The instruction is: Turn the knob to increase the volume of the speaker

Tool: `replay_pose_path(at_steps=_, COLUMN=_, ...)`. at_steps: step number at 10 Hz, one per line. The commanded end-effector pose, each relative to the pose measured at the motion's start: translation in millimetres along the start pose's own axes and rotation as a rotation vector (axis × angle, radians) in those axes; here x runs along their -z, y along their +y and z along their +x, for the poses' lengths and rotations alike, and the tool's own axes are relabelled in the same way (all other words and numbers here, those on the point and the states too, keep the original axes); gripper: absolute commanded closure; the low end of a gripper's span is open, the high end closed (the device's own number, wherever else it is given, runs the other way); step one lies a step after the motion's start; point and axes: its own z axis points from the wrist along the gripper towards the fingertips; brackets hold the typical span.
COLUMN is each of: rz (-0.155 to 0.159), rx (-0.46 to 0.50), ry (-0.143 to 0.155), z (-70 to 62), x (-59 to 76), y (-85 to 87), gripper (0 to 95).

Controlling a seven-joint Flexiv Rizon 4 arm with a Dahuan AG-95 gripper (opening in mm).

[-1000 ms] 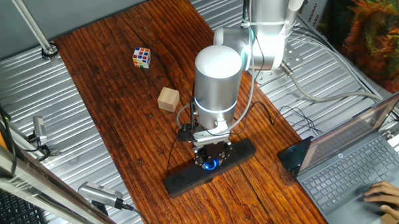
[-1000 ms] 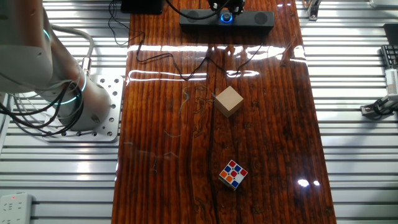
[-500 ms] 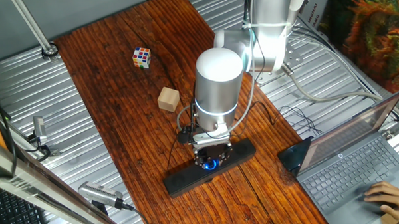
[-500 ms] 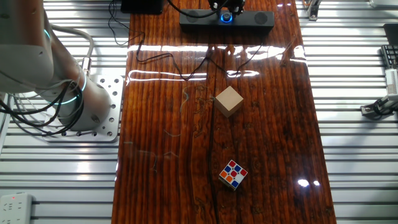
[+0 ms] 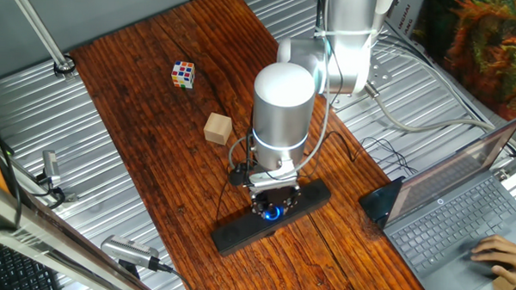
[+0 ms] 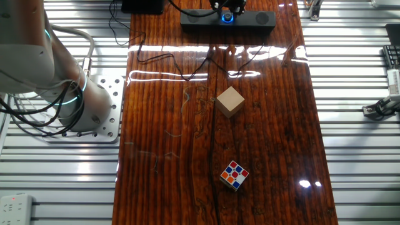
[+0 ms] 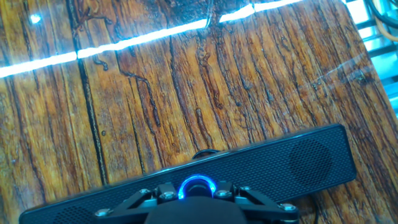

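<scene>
In the hand view, the knob [image 7: 196,186], a small round dial ringed with glowing blue light, is being flanked closely on both sides by the black jointed links of the gripper [image 7: 198,196]. The fingertips themselves are being hidden by the gripper body, so whether the knob is being clasped or merely straddled cannot be told. The speaker [image 7: 298,160], a long narrow black bar with a fine mesh face and squared-off ends, is being shown lying flat on the worktop [image 7: 155,93], a glossy board of dark reddish wood with deep ridged grain.

In one fixed view, the speaker [image 5: 235,235] is being shown near one short edge of the worktop [image 5: 136,98], with the gripper [image 5: 270,206] being held directly over its blue-lit centre by the smooth silver cylindrical arm [image 5: 281,110]. Farther along the board, a plain pale wooden cube [image 5: 217,128] is being shown near the middle, and a multicoloured puzzle cube [image 5: 183,73] beyond it, well apart. A grey laptop [image 5: 454,216] is being shown on the ribbed metal surface beside the worktop.
</scene>
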Motion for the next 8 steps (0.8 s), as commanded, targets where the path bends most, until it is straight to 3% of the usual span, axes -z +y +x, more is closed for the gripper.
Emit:
replay_pose_path(at_steps=1, rz=-0.001, rx=-0.006, ry=0.000, z=0.3, x=-0.8, y=0.1, gripper=57.0)
replay_pose_path(at_steps=8, rz=0.004, rx=-0.020, ry=0.007, z=0.3, x=-0.8, y=0.1, gripper=57.0)
